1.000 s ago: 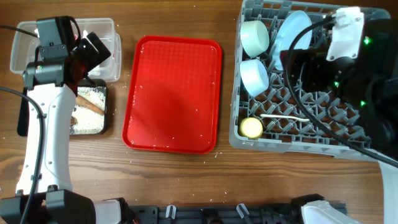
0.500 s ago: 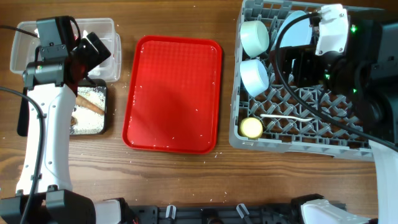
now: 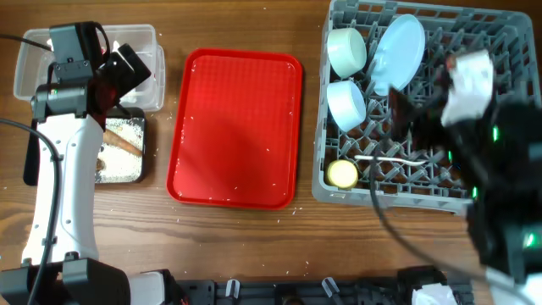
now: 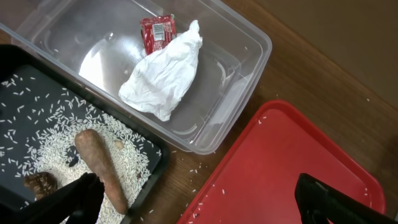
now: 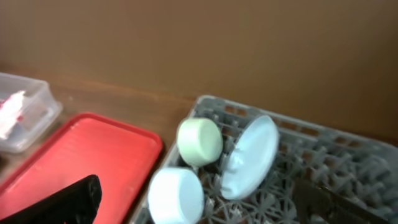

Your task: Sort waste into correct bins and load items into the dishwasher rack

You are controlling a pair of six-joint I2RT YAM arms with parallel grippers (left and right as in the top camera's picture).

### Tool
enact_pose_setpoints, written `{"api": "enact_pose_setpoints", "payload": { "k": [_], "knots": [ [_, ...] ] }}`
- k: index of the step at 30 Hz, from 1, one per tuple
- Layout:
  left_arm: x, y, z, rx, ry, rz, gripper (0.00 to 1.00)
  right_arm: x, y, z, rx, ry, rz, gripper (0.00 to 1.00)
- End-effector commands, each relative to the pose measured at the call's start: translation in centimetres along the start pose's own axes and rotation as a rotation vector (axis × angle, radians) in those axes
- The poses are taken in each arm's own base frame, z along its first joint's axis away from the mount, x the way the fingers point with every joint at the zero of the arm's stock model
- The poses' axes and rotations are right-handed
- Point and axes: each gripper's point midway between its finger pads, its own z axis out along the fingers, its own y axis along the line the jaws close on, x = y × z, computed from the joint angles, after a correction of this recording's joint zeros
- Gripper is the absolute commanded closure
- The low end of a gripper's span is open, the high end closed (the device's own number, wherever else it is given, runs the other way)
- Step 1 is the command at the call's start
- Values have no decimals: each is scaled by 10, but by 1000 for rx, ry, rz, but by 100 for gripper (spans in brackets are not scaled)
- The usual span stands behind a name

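Note:
The grey dishwasher rack (image 3: 478, 30) holds the pale blue plate (image 3: 400, 51) on edge, the pale green bowl (image 3: 347, 49), the pale blue bowl (image 3: 345, 103), the yellow cup (image 3: 343, 174) and the white spoon (image 3: 391, 159). My right gripper (image 5: 199, 205) is open and empty above the rack, and motion-blurred. The clear tub (image 4: 252, 53) holds the crumpled white paper (image 4: 163, 71) and the red wrapper (image 4: 157, 32). The black tray (image 4: 22, 65) holds rice, the brown stick (image 4: 99, 167) and the brown lump (image 4: 40, 183). My left gripper (image 4: 199, 208) is open and empty above the gap between the black tray and the red tray.
A red tray (image 3: 235, 127) with a few rice grains lies between the bins and the rack. Stray rice grains lie on the wooden table (image 4: 186, 171) beside the black tray. My blurred right arm (image 3: 500, 169) covers the rack's right side.
My right arm has drawn back from the plate toward the front right, leaving the plate standing uncovered in the rack. The left arm has not moved.

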Motion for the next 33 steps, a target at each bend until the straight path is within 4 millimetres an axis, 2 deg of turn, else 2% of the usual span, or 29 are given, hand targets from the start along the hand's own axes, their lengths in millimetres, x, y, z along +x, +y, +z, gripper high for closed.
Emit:
{"api": "enact_pose_setpoints", "payload": {
  "k": [1, 6, 13, 24, 33],
  "knots": [
    [-4, 0, -2, 3, -9, -14, 0, 47, -5, -10, 28, -38, -27, 0],
    [-4, 0, -2, 3, -9, -14, 0, 97, -10, -16, 77, -111, -39, 0],
    [-4, 0, -2, 3, -9, -14, 0, 145, 0, -9, 51, -225, -69, 0],
    [-4, 0, -2, 3, -9, -14, 0, 169, 6, -3, 44, -408, -52, 0],
    [-4, 0, -2, 3, -9, -14, 0, 191, 8, 8, 36, -358, -41, 0]
  ]
}}
